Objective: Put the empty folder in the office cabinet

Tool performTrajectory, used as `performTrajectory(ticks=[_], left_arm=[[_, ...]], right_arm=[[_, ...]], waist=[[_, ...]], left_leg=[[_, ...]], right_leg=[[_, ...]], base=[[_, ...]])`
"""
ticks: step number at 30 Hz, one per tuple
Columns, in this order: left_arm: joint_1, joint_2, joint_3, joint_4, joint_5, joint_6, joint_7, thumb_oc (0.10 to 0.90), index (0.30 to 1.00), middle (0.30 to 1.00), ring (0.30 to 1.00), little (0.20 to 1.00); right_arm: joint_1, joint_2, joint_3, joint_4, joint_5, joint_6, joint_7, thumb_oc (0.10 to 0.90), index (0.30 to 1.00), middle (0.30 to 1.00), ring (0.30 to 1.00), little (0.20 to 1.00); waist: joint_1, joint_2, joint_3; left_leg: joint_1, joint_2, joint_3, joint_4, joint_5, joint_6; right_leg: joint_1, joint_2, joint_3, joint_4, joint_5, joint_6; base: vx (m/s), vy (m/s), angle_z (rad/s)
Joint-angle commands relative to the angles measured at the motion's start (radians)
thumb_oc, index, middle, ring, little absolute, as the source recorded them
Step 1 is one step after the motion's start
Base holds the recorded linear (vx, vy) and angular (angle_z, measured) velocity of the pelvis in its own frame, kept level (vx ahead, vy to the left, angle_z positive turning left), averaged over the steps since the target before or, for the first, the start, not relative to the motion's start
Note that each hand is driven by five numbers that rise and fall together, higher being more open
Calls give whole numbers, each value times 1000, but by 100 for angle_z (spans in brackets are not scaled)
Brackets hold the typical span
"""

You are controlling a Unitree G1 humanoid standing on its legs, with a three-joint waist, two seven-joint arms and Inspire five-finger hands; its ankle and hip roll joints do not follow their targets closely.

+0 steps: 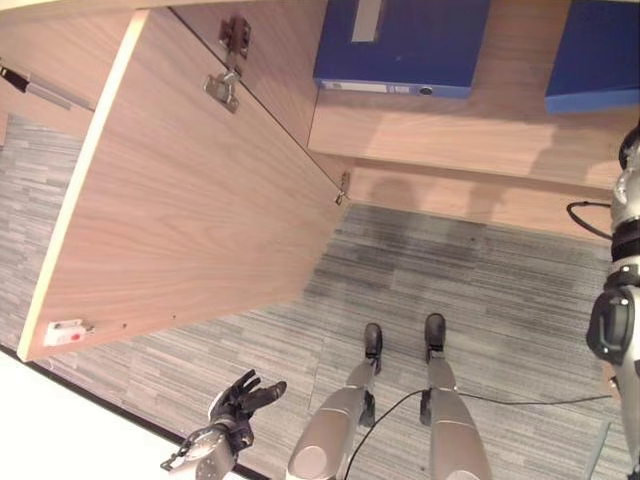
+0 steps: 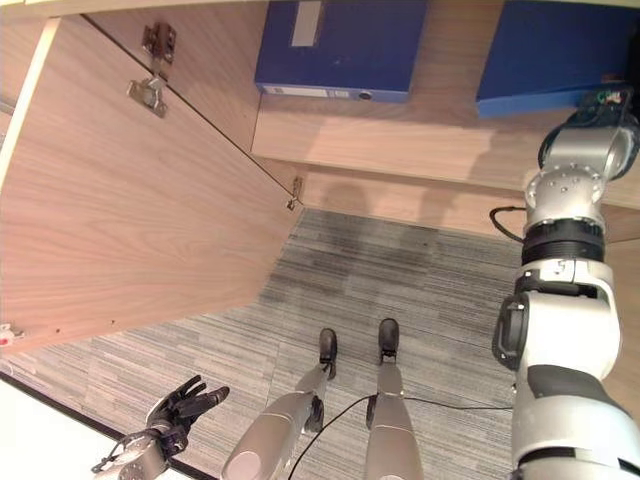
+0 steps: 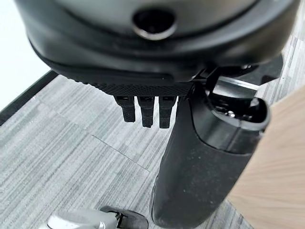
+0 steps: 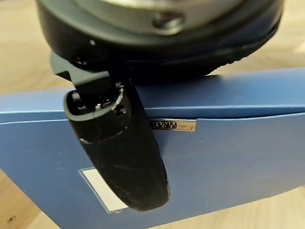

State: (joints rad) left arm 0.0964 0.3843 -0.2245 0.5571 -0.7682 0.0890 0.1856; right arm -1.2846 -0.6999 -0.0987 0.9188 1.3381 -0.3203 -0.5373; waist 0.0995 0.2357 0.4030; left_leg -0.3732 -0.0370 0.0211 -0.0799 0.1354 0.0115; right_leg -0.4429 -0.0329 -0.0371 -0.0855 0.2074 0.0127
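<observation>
A blue folder [image 4: 238, 157] lies on the wooden shelf [image 2: 400, 140] of the open cabinet, at the shelf's right end [image 2: 550, 45]. My right arm reaches up to it. In the right wrist view the thumb of my right hand [image 4: 119, 148] lies across the folder's face, and the folder's upper edge runs in under the palm, so the hand grips it. My left hand [image 1: 237, 400] hangs low at the lower left over the carpet, its fingers [image 3: 145, 112] straight and spread, holding nothing.
A second blue folder [image 1: 400, 40] lies further left on the same shelf. The cabinet door [image 1: 190, 190] stands wide open on the left, hinges at its top. Grey striped carpet [image 1: 480, 290] covers the floor below. A white surface [image 1: 60, 430] fills the lower left corner.
</observation>
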Motion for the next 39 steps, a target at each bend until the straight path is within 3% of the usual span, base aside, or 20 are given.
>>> performTrajectory(ticks=[1, 3, 4, 5, 11, 27, 39], left_arm=[[67, 96, 13, 41, 39, -31, 17, 800, 900, 900, 900, 900], [69, 96, 14, 43, 40, -34, 16, 800, 900, 900, 900, 900], [68, 102, 16, 52, 45, -35, 16, 800, 900, 900, 900, 900], [68, 101, 17, 58, 45, -37, 15, 800, 900, 900, 900, 900], [67, 107, 27, 68, 56, -39, 12, 800, 900, 900, 900, 900], [-19, 76, 103, 220, 127, -75, -3, 800, 900, 900, 900, 900], [-85, 71, 176, 474, 164, -68, -40, 800, 900, 900, 900, 900]], right_arm=[[-134, -146, 155, -68, -80, -50, 45, 400, 300, 300, 300, 300], [-142, -148, 163, -72, -81, -52, 46, 400, 300, 300, 300, 300], [-148, -157, 174, -71, -87, -49, 42, 535, 502, 502, 502, 502], [-153, -162, 182, -61, -90, -44, 43, 800, 900, 900, 900, 900], [-130, -152, 172, -75, -88, -40, 58, 800, 900, 900, 900, 900], [7, -122, 149, -129, -78, -39, 217, 800, 900, 900, 900, 900], [58, -135, 154, -136, -35, -13, 344, 800, 900, 900, 900, 900]], waist=[[20, -5, -115], [20, -3, -116], [23, -3, -119], [23, -1, -119], [27, 3, -118], [27, 24, -80], [14, 27, -57]], left_leg=[[-23, -53, -83, -7, -39, -39], [-24, -52, -87, -7, -38, -40], [-24, -54, -90, -7, -38, -41], [-25, -54, -91, -7, -37, -43], [-31, -57, -101, -7, -34, -46], [-26, -57, -93, -7, -28, -52], [-23, -53, -84, -7, -23, -57]], right_leg=[[-30, 26, -43, 169, -225, 24], [-37, 25, -45, 180, -230, 23], [-39, 23, -46, 184, -231, 20], [-40, 23, -48, 183, -231, 20], [-36, 25, -56, 173, -229, 21], [-40, 23, -41, 183, -229, 22], [-43, 22, -35, 197, -234, 24]], base=[[0, 0, 0], [15, 0, 6], [10, -2, 11], [10, -2, 11], [4, -13, 5], [-8, -1, 2], [-5, -2, -2]])
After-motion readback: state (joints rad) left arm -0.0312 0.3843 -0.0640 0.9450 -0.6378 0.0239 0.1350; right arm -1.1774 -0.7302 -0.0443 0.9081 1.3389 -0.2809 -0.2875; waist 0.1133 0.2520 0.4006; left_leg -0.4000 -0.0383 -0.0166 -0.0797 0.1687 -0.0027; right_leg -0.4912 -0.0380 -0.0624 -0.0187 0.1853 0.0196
